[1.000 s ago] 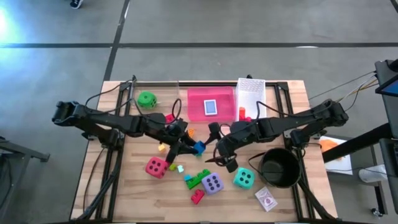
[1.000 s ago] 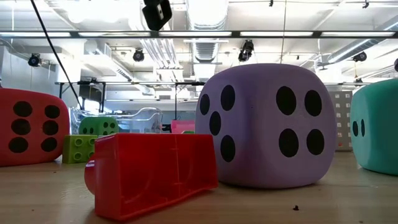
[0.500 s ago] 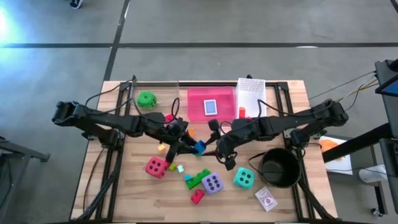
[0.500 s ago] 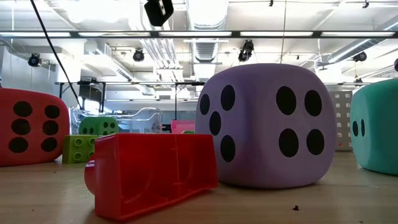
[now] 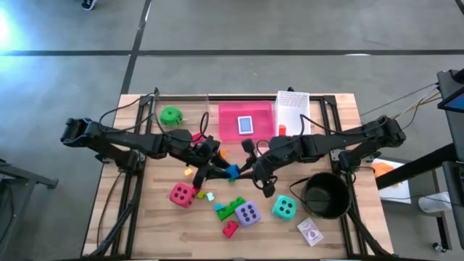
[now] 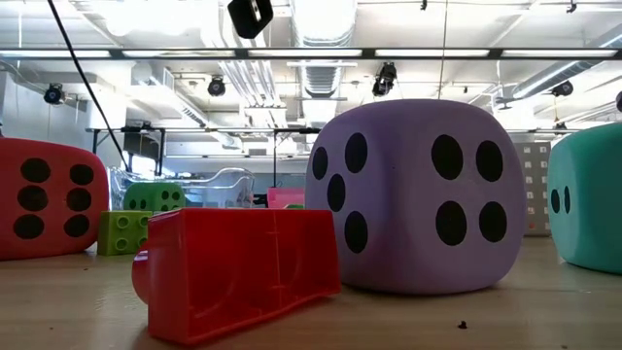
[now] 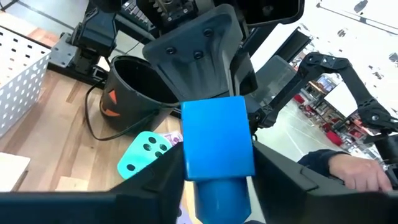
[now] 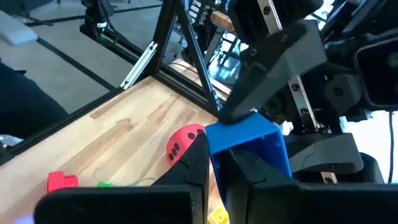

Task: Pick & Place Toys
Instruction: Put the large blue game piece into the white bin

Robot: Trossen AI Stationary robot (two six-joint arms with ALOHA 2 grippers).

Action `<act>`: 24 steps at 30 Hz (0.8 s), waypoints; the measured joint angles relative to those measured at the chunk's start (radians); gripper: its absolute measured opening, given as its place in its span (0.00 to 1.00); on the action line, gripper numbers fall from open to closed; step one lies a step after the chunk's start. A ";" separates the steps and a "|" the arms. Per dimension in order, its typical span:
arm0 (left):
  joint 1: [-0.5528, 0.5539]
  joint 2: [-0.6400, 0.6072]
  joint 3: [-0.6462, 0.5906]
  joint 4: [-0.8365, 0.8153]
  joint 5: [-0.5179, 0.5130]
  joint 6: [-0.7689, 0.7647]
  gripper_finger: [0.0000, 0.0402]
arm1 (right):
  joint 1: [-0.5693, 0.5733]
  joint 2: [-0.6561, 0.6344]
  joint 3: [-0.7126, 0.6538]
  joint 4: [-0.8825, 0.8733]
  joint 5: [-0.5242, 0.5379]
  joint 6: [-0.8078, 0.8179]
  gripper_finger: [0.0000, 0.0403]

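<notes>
**Blue brick passing between two arms above the desk**

Wooden desk (image 5: 145, 217) under us, concrete floor around it, and we have both arms meeting over its middle. Nearest our low camera lie a red brick (image 6: 238, 267) and the purple die (image 6: 418, 194), with the red die (image 6: 44, 199) and teal die (image 6: 588, 194) to either side; none of these is touched.

Above them, the blue brick (image 5: 231, 172) hangs in the air between our two end effectors. Our left end effector (image 7: 217, 186) has its fingers on either side of the brick, partly spread, so we cannot tell whether it is gripping or letting go. Our right end effector (image 8: 214, 165) is clamped on the brick's other end. We judge this a handover, the brick held clear of the clutter so neither arm drags through it.

Beyond stand the black pot (image 5: 325, 194), a card pack (image 5: 310, 233), a pink tray (image 5: 246, 119), the white mesh basket (image 5: 293, 109) and the green die (image 5: 171, 116). Small bricks litter the desk directly below the exchange.
</notes>
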 joint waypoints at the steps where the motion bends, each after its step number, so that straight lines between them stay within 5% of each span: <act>1: 0.000 0.000 0.000 0.001 0.002 0.001 0.49 | -0.001 0.000 0.000 0.000 0.000 0.003 0.05; 8: 0.004 -0.015 0.000 -0.031 0.001 0.004 0.66 | -0.001 0.000 0.000 -0.005 0.025 0.035 0.05; 16: 0.025 -0.125 -0.001 -0.251 -0.164 0.005 0.71 | -0.001 -0.003 0.000 -0.017 0.127 0.182 0.05; 24: 0.025 -0.251 -0.007 -0.561 -0.421 0.024 0.71 | -0.054 -0.044 0.000 -0.185 0.493 0.411 0.05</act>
